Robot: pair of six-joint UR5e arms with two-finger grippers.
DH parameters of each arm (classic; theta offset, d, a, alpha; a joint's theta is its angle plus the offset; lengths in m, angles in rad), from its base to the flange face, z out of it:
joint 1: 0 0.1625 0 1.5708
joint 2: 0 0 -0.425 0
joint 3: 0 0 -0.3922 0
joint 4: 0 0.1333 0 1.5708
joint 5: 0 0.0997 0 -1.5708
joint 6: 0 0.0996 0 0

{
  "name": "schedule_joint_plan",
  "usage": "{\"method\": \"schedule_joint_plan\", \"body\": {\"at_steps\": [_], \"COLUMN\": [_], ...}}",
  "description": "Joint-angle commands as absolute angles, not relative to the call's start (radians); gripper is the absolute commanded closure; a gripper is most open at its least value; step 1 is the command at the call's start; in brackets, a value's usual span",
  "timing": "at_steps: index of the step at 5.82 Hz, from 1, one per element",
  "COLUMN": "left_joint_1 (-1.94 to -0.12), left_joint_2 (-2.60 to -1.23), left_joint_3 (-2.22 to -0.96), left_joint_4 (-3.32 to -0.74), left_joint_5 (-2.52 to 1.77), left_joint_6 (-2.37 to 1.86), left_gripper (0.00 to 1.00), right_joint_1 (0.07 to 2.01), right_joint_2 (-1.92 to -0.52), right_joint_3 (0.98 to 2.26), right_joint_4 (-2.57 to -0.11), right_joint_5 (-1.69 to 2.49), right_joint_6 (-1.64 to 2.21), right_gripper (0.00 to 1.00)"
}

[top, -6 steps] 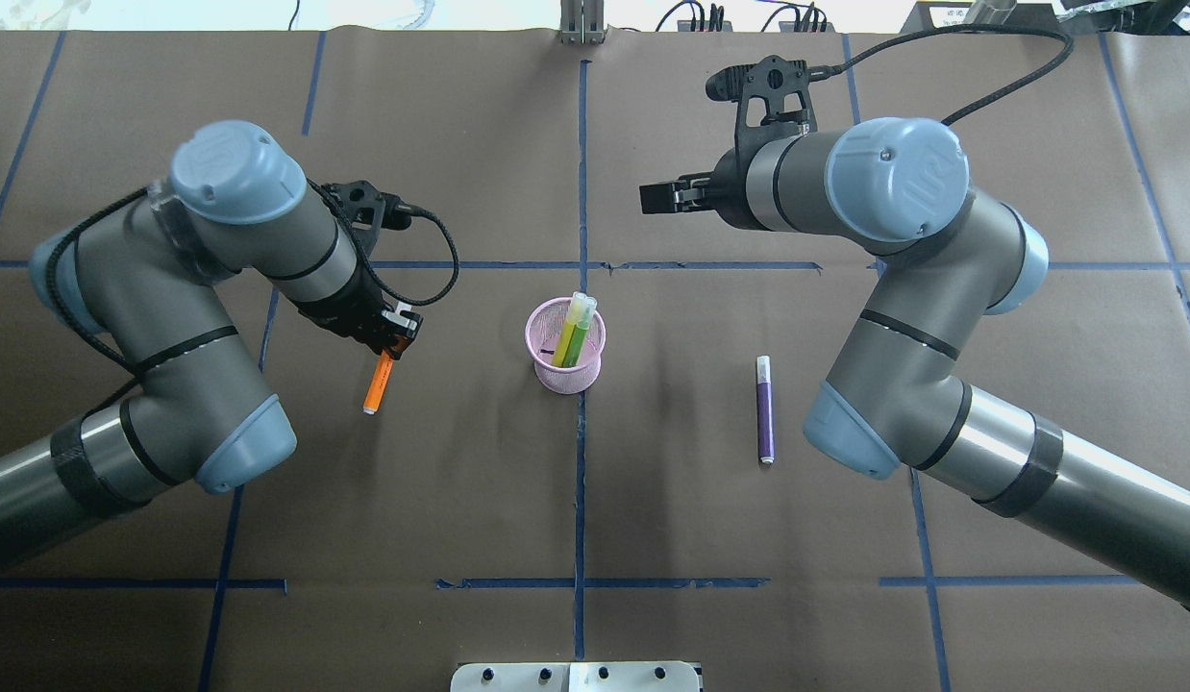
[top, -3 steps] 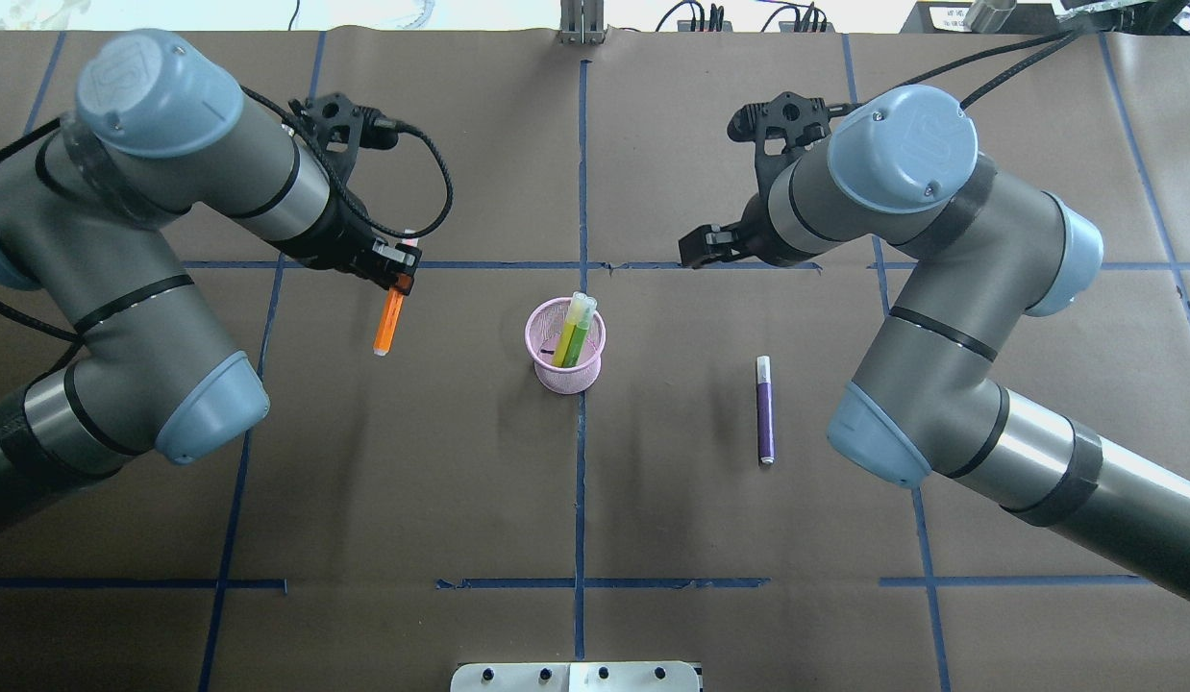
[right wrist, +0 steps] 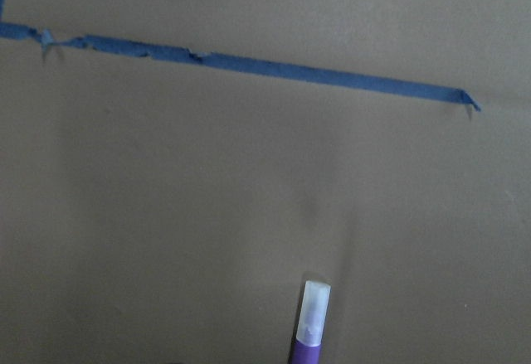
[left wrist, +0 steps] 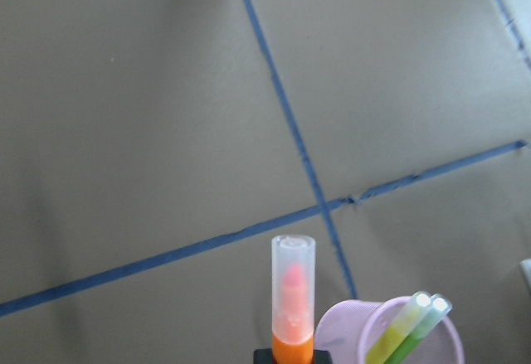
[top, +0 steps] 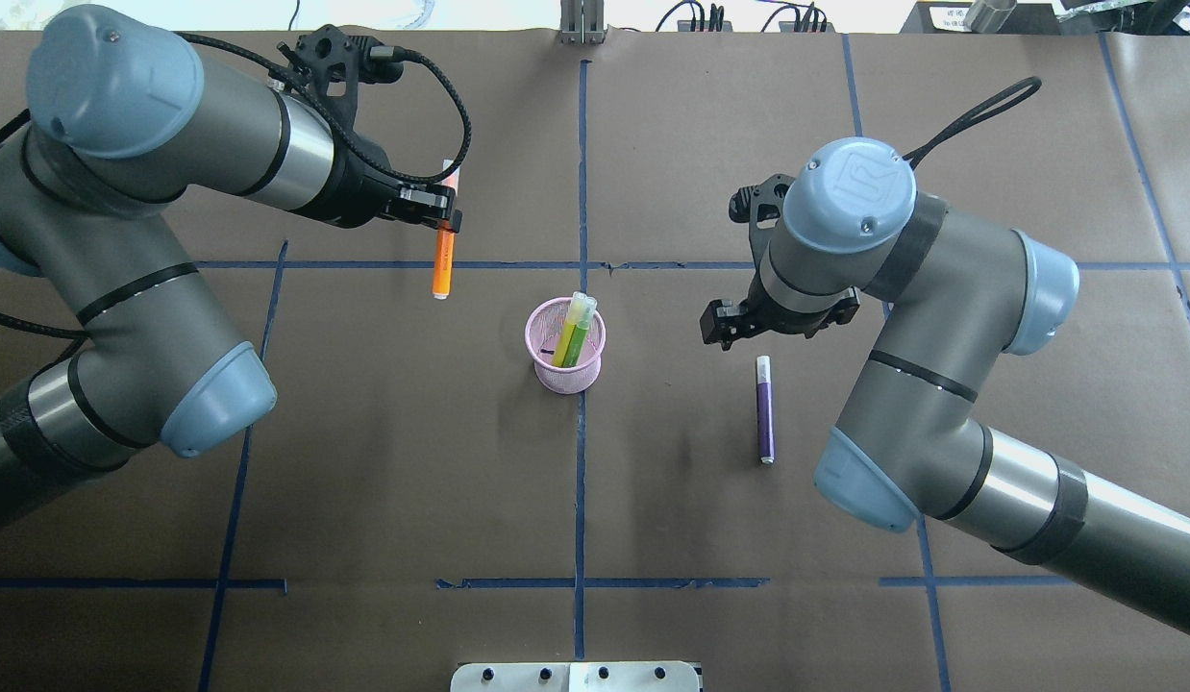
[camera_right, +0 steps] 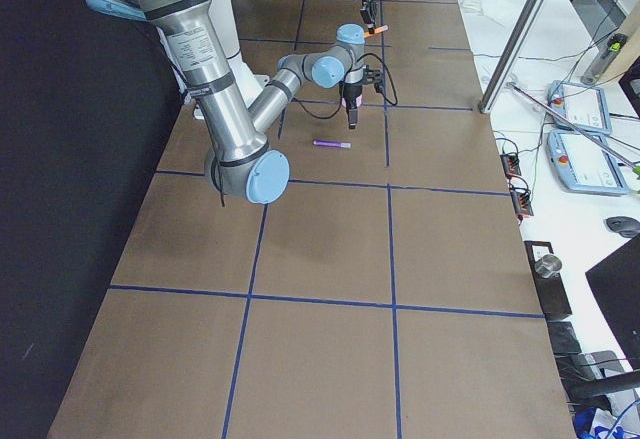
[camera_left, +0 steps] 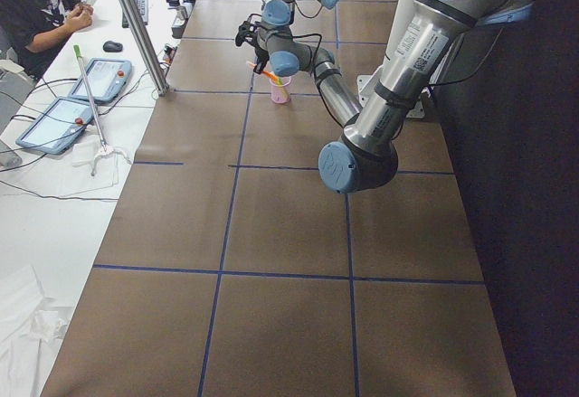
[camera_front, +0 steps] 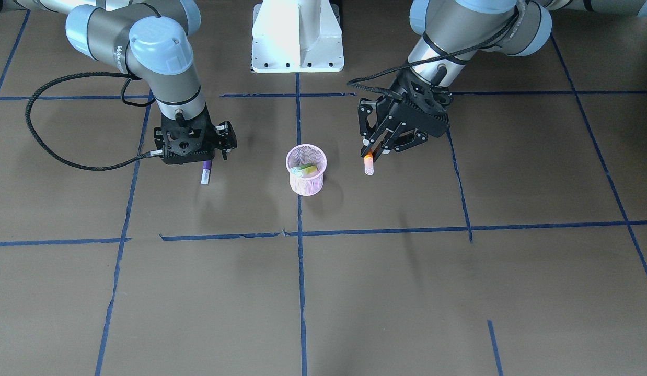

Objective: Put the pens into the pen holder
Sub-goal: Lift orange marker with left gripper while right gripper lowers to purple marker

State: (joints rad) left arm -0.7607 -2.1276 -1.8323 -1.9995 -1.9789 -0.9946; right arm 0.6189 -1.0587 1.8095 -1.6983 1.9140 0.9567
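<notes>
The pink mesh pen holder stands upright at the table's middle, also seen at pen holder, with a yellow and a green pen leaning in it. My left gripper is shut on the orange pen, which is held about level above the table, cap pointing away from me, to the left of and beyond the holder; orange pen shows beside the holder's rim. The purple pen lies flat on the right. My right gripper hovers open over its capped end, and purple pen is at that view's bottom edge.
Blue tape lines cross the brown table cover. A metal plate sits at the near edge and the white robot base behind it. A person sits at a side desk with tablets, off the table.
My left gripper has lifted the orange pen higher and carried it away from the robot and rightward, toward the holder. My right gripper swung down and back to above the purple pen's cap.
</notes>
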Motion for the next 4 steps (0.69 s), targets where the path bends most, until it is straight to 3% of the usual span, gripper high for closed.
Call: {"method": "schedule_joint_plan", "body": {"at_steps": [1,4], "left_joint_1": [-0.715,-0.683], "left_joint_2": [-2.134,-2.149], "left_joint_3": [-1.812,-1.770], "left_joint_4": [-2.168,-2.331], "left_joint_5": [-1.861,-1.801], "left_joint_6": [-1.092,-1.176], "left_gripper": [1.00,1.00], "right_joint_1": [0.591,0.589], "right_joint_2": [-1.080,-1.117], "right_joint_3": [1.760,1.718], "right_joint_4": [-1.698,-1.592], "right_joint_5": [1.914,2.014], "right_joint_6": [0.919,1.013], "right_gripper": [0.00,0.00]}}
